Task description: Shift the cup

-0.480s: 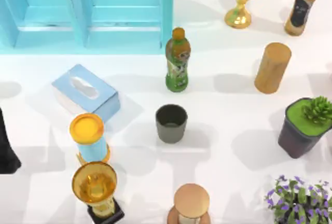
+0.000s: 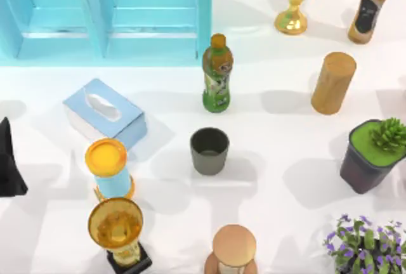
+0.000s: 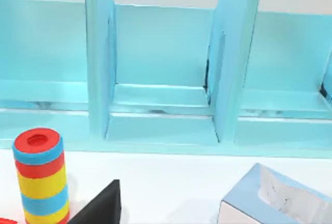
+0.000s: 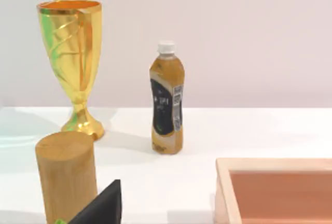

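Just below the green bottle point(image 2: 217, 73): the cup point(image 2: 209, 150), upright on my tabletop point(image 2: 279, 160).
Matte, tapered, handleless, dark grey-olive; I cannot tell how either arm's fingers stand.

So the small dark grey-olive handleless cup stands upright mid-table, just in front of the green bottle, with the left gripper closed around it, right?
Not quite. The small dark grey-olive handleless cup does stand upright mid-table in front of the green bottle, but nothing holds it. In the top view the left gripper is at the table's left edge, well apart from the cup.
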You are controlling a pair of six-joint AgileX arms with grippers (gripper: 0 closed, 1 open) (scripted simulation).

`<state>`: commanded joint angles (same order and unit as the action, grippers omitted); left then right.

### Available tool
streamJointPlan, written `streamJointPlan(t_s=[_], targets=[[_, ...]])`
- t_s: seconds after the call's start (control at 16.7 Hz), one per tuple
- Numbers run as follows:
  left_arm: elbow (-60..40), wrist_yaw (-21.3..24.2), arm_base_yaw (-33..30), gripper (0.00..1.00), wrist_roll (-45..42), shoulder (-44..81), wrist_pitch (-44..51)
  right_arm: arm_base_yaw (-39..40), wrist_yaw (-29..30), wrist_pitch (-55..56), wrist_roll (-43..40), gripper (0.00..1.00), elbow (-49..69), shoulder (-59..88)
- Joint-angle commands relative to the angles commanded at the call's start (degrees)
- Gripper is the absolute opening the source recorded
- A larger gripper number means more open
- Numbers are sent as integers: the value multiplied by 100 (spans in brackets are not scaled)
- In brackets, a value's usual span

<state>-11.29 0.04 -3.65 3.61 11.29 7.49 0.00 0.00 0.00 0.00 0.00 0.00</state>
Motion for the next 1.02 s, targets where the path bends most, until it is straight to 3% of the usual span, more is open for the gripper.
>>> streamJointPlan(t_s=[0.36, 1.02], targets=[[-2653, -7, -854, 100, 833, 2681, 1765, 0, 0, 0, 0, 100, 0, 0], [-8772, 7, -2846, 100, 2737, 8939, 5807, 0, 0, 0, 0, 100, 0, 0]])
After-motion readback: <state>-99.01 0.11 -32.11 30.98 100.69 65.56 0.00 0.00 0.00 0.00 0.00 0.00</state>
